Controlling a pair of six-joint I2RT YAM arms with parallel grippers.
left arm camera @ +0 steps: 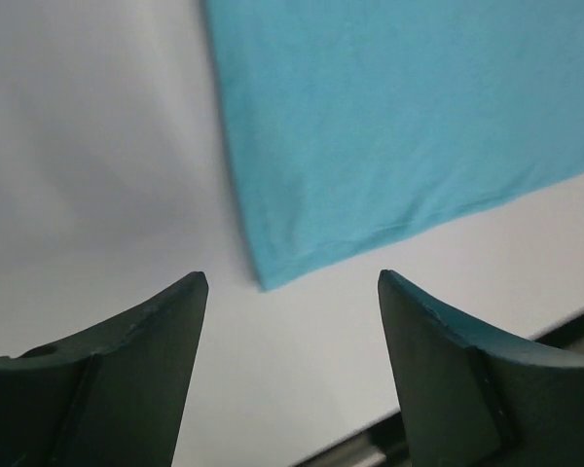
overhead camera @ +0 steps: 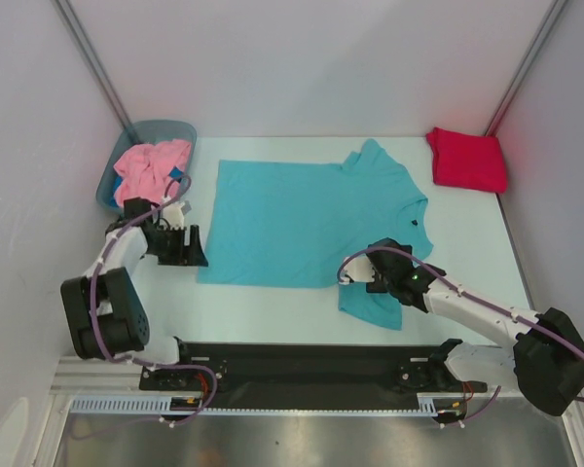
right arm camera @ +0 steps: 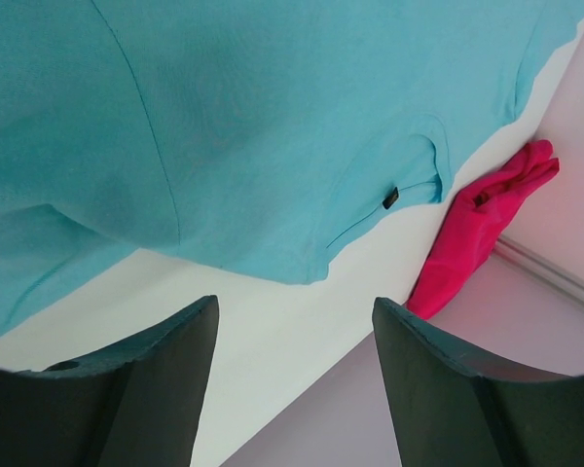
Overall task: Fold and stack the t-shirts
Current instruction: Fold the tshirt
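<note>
white walls close in a pale table (overhead camera: pixel 273 311), and the turquoise t-shirt (overhead camera: pixel 292 219) lies spread flat in the middle of it, hem toward the left arm, collar toward the right, one sleeve on its far side and one on its near side. no fold shows in it yet. beyond its collar end, toward the far wall, the crimson red t-shirt (overhead camera: pixel 467 159) sits as a compact folded block, so that one looks finished and likely marks where the stack should grow. beyond its hem end, the pink t-shirt (overhead camera: pixel 151 165) is a crumpled heap in the grey-blue tub (overhead camera: pixel 165 123), not yet folded.

the left end effector (left arm camera: pixel 292 282) hangs just off the near hem corner of the turquoise shirt, fingers spread wide with nothing between them; its wrist view shows bare table in the gap and the cloth corner just ahead. the right end effector (right arm camera: pixel 294 311) hovers by the near sleeve, where it meets the shirt's body, likewise wide open and empty (cloth lies ahead of its fingers, not between them).

by my reckoning about a quarter of the job is done: one shirt folded, one laid out awaiting its first fold, at least two not begun, and nothing stacked on the red one yet.
</note>
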